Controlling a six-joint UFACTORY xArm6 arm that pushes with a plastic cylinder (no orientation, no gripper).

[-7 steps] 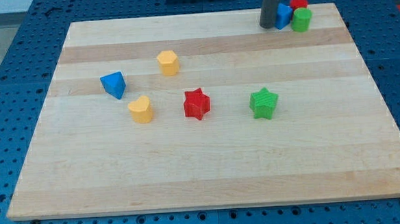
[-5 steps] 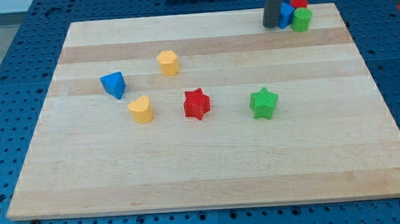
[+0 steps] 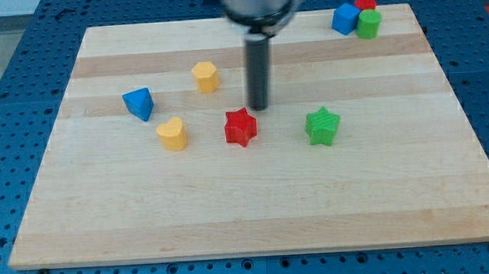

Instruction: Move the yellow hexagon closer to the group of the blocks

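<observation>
The yellow hexagon (image 3: 205,76) sits on the wooden board (image 3: 256,203) at the upper left of centre. My tip (image 3: 260,108) is to its right and a little lower, just above and right of the red star (image 3: 241,127). A yellow heart (image 3: 172,134) and a blue triangular block (image 3: 139,103) lie left of the red star. A green star (image 3: 322,126) lies to the right of my tip.
A blue cube (image 3: 345,18), a red cylinder (image 3: 365,5) and a green cylinder (image 3: 369,25) cluster at the board's top right corner. The board lies on a blue perforated table (image 3: 6,74).
My tip has moved from beside the blue cube at the top right down and left to just above the red star. No block has moved.
</observation>
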